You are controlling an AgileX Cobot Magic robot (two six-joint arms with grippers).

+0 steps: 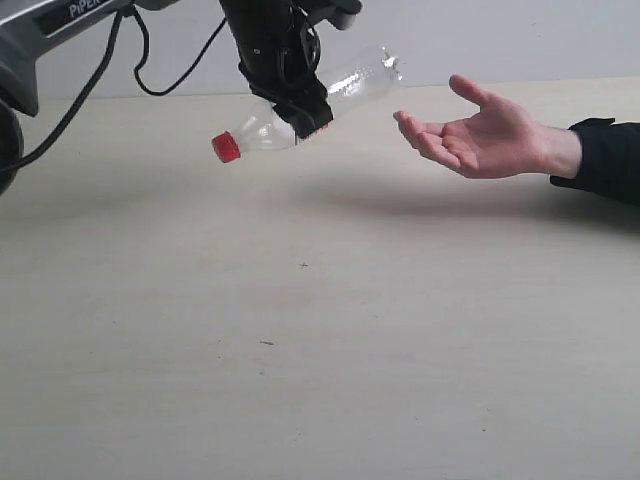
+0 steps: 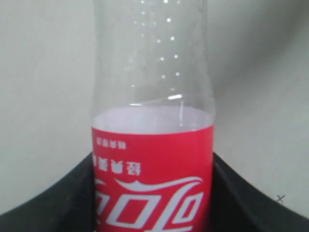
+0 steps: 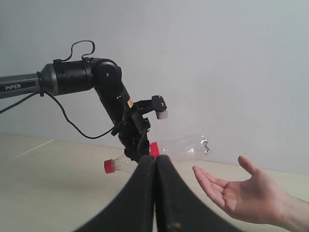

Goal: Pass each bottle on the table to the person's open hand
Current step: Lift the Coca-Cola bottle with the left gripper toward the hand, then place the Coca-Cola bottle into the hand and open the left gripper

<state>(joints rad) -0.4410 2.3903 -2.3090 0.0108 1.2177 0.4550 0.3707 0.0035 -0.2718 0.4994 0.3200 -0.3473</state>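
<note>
- Where the exterior view takes in the whole scene, the left gripper hangs above the table, clamped across the middle of the clear bottle. The bottle is tilted in the air. Its red cap is low and points away from the person's open hand. Its base is high, near the fingertips but apart from them. The palm faces up, clear of the table.
- Only the left wrist view shows the grip up close. Black fingers press on either side of the red label with its white script, and the clear body runs on past them. Cap and hand fall outside this view.
- Only the right wrist view shows the right gripper, its jaws pressed together on nothing. Beyond it, the left arm holds the bottle against a pale wall, with the base just short of the upturned hand.
</note>
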